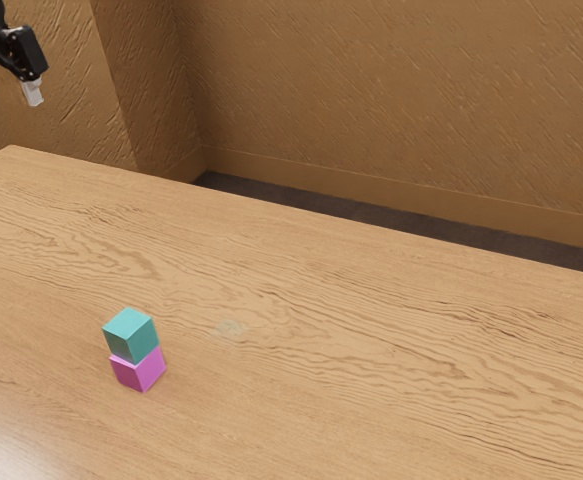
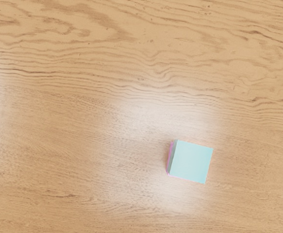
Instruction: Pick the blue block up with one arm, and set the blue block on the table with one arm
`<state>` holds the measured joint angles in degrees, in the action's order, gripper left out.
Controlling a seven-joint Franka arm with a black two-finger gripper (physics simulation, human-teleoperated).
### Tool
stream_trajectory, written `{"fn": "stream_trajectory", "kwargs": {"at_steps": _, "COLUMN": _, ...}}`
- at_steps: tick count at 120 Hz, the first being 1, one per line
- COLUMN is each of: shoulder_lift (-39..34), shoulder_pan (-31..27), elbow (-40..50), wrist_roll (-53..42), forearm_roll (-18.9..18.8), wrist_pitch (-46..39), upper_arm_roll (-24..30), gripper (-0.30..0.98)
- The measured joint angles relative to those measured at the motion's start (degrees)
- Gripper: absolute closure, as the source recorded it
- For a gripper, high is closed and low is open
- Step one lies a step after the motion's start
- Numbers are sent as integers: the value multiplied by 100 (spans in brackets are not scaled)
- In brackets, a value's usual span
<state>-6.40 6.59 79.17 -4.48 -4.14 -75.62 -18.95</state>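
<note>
Seemingly at the approach, with parted, empty jaws high at the exterior view's left. Next, reach over and grip the blue block [image 1: 131, 336], atop the pink block [image 1: 139, 373], near left on the bench [image 1: 371, 370].

My gripper [image 1: 6, 90]: black, glossy.
Chunky angled links, small light spots on them; one fingertip [image 1: 33, 93] blocky, pale grey-white, the other side dark grey.

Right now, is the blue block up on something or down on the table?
Up: the blue block sits on the pink block.
</note>
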Motion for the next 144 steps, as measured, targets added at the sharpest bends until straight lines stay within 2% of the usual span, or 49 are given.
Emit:
{"fn": "stream_trajectory", "kwargs": {"at_steps": 29, "shoulder_lift": 76, "shoulder_pan": -99, "elbow": 138, "wrist_roll": -1, "forearm_roll": 53, "wrist_pitch": -47, "upper_arm_roll": -46, "gripper": 0}}
{"fn": "stream_trajectory", "kwargs": {"at_steps": 41, "shoulder_lift": -486, "shoulder_pan": -582, "elbow": 880, "wrist_roll": 14, "forearm_roll": 32, "wrist_pitch": -8, "upper_arm_roll": 413, "gripper": 0}}
{"fn": "stream_trajectory", "kwargs": {"at_steps": 65, "shoulder_lift": -1526, "shoulder_pan": -884, "elbow": 2859, "wrist_roll": 95, "forearm_roll": -101, "wrist_pitch": -571, "upper_arm_roll": 996, "gripper": 0}}
{"fn": "stream_trajectory", "kwargs": {"at_steps": 84, "shoulder_lift": -1618, "shoulder_pan": -861, "elbow": 3382, "wrist_roll": 158, "forearm_roll": -131, "wrist_pitch": -1007, "upper_arm_roll": 1058, "gripper": 0}}
{"fn": "stream_trajectory", "kwargs": {"at_steps": 108, "shoulder_lift": -1811, "shoulder_pan": -928, "elbow": 4659, "wrist_roll": 216, "forearm_roll": -174, "wrist_pitch": -1894, "upper_arm_roll": 993, "gripper": 0}}
{"fn": "stream_trajectory", "kwargs": {"at_steps": 144, "shoulder_lift": -1881, "shoulder_pan": -1090, "elbow": 5651, "wrist_roll": 152, "forearm_roll": -422, "wrist_pitch": -2873, "upper_arm_roll": 954, "gripper": 0}}
